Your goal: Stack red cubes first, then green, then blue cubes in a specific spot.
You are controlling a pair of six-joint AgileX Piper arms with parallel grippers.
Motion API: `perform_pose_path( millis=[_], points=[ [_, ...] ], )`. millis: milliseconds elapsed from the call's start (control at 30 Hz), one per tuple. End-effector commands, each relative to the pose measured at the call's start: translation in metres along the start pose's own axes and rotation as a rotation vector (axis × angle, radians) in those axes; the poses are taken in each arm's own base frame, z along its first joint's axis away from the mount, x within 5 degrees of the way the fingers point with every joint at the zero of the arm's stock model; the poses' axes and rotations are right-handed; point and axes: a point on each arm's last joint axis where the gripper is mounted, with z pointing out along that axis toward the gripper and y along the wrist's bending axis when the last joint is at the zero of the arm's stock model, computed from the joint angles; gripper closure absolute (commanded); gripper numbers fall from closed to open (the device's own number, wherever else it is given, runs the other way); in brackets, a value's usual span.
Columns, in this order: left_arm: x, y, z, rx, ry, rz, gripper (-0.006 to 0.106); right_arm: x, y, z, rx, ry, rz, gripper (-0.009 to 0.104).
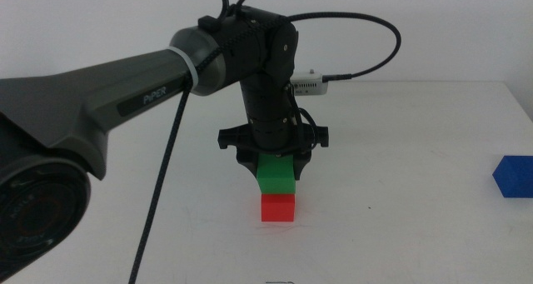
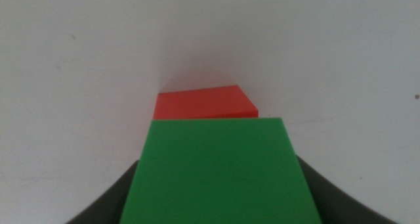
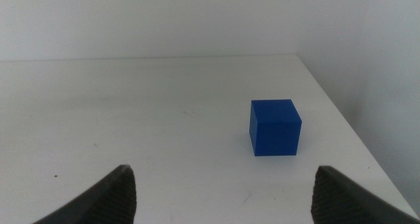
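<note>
Currently the left gripper [image 1: 276, 169] holds the green cube [image 1: 276, 175] clamped between its jaws directly on or just above the red cube [image 1: 278, 207] mid-table; best to square the edges, lower gently, then open straight up. The right gripper [image 3: 223, 194] waits with jaws spread wide facing the blue cube [image 3: 275, 127], which sits near the table's right edge [image 1: 523, 109], open tabletop between it and the stack.

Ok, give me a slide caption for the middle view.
Left gripper holds the green cube on the red cube; blue cube waits at right.
</note>
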Motion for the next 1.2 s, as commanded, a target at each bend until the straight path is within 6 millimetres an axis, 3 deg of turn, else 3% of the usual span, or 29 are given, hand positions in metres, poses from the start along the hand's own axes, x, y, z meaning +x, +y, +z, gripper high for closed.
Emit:
perform_pose_path(
  millis=[0,533,567,700,900,1167],
  points=[
    [0.009,-0.003,-0.03,0.012,0.021,-0.006,0.068,-0.013,0.0,-0.003,0.0,-0.112,-0.021,0.02],
    [0.006,-0.002,-0.015,-0.014,0.046,-0.006,0.067,-0.013,0.0,-0.003,0.0,-0.112,-0.021,0.02],
    [0.006,-0.002,-0.015,-0.015,0.045,0.015,0.035,-0.013,0.0,-0.003,0.0,-0.112,-0.021,0.02],
    [0.006,-0.002,-0.015,-0.015,0.045,0.029,0.02,-0.013,0.0,-0.003,0.0,-0.112,-0.021,0.02],
    [0.006,-0.002,-0.016,-0.014,0.043,0.046,0.01,-0.013,0.0,-0.003,0.0,-0.112,-0.021,0.02],
    [0.007,0.0,-0.033,-0.008,-0.001,0.089,0.009,-0.013,0.0,-0.003,0.0,-0.112,-0.021,0.02]
  ],
)
